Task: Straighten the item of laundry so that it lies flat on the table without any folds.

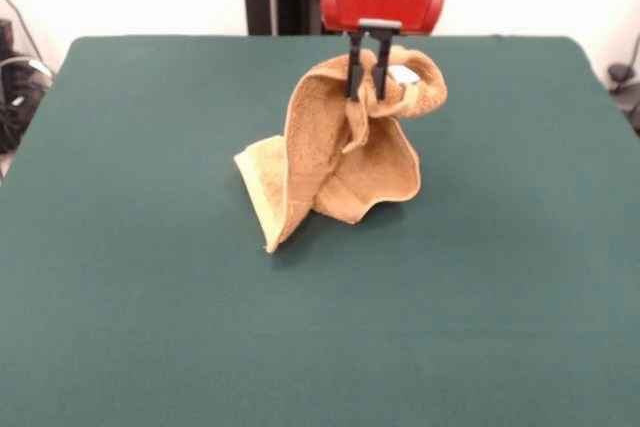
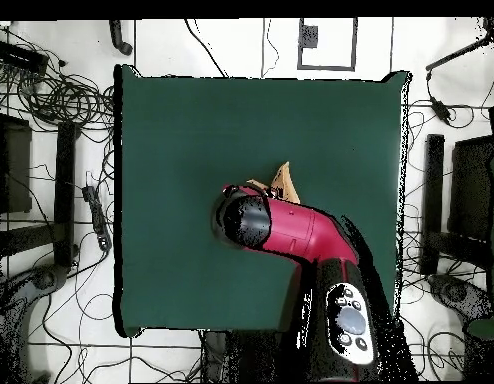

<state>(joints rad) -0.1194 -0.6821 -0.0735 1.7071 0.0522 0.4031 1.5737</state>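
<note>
Above the table's [image 1: 120,327] middle, the gripper [image 1: 368,87] pinches the towel [image 1: 340,162] at a bunched fold, lifted; lower corner touching the felt; lifting step, likely; next, drag and lay it flat.

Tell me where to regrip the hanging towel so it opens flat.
Take the towel by its pale lower corner resting on the table, coming in low from the front view's left. That corner juts free, while the gripper pinches the bunched top.
</note>
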